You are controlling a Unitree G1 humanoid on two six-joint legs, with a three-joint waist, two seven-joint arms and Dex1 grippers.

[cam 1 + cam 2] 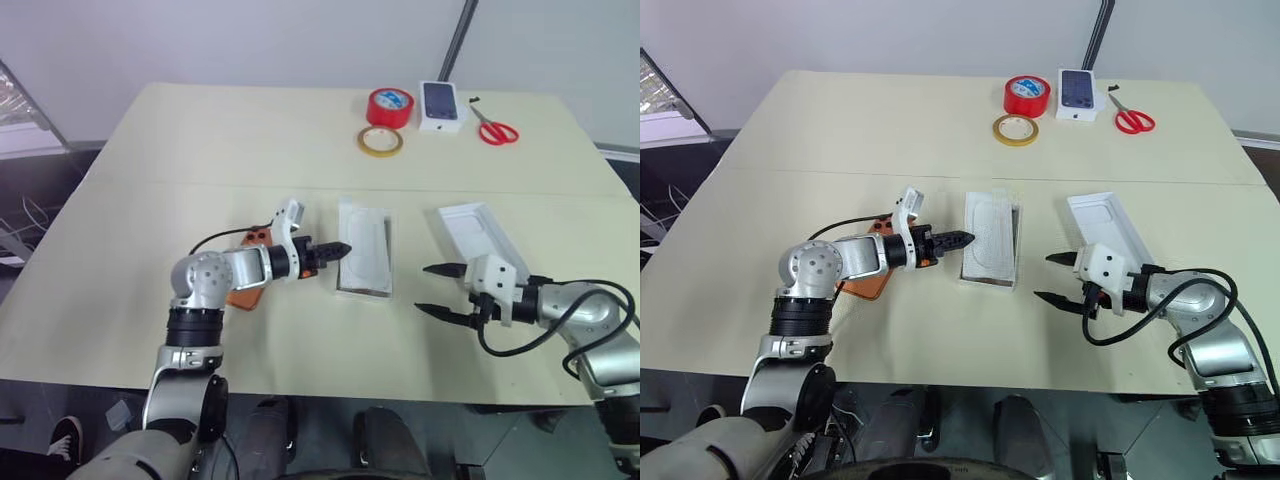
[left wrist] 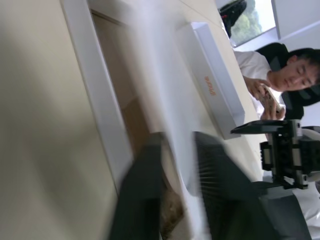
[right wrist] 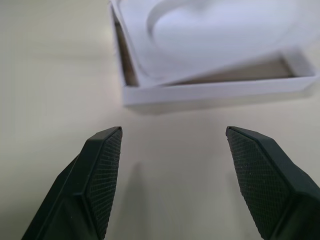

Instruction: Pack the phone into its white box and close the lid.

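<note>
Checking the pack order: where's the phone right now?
In the left eye view the phone lies on the table's left half, mostly hidden under the left arm, left of the white box with the insert.

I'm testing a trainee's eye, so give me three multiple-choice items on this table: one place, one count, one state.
1. The phone lies: A inside the white box; B on the table, left of that box; C by the scissors.
2. Tape rolls: A one; B two; C three.
3. Jaws of the right gripper: A open, empty; B shut on the phone; C shut, empty.
B, its orange shows outside the box; B, one red, one yellow; A, bare table between them.
</note>
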